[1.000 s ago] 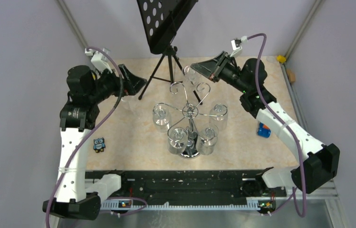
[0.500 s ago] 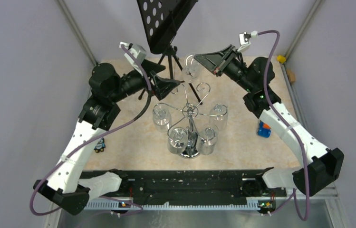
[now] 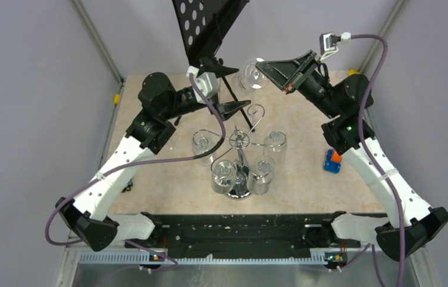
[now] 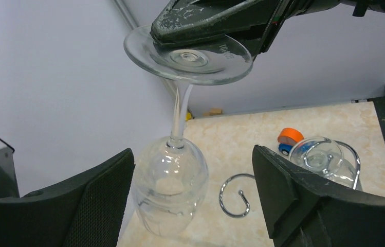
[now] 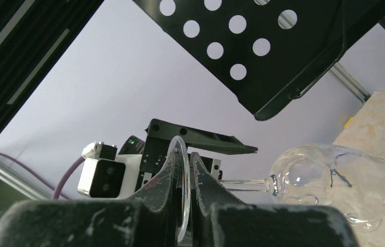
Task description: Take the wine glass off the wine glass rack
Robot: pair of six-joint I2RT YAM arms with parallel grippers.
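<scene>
The left jaws, apart, have swung toward the one wine glass (image 3: pixel 251 75) the right jaws clamp; four glasses (image 3: pixel 202 146) hang on the rack (image 3: pixel 239 141).

White-shelled arms (image 3: pixel 119 161) with black joints, purple cables (image 3: pixel 155 161), white wrist cameras (image 3: pixel 331 40) and seemingly scuffed black fingers (image 5: pixel 103 221).

The wine glass rack (image 3: pixel 239 156) is set at the middle of the worktop (image 3: pixel 305 185), with four hung glasses (image 3: pixel 222 173) on its near arms. The music stand (image 3: pixel 209 27) is placed behind it. The wine glass (image 3: pixel 250 73) is held above and behind the rack, its foot pinched in the right gripper (image 3: pixel 266 66) jaws. Its bowl lies between the spread jaws of the left gripper (image 3: pixel 233 88). A small object (image 3: pixel 331 161) is seen right of the rack.
</scene>
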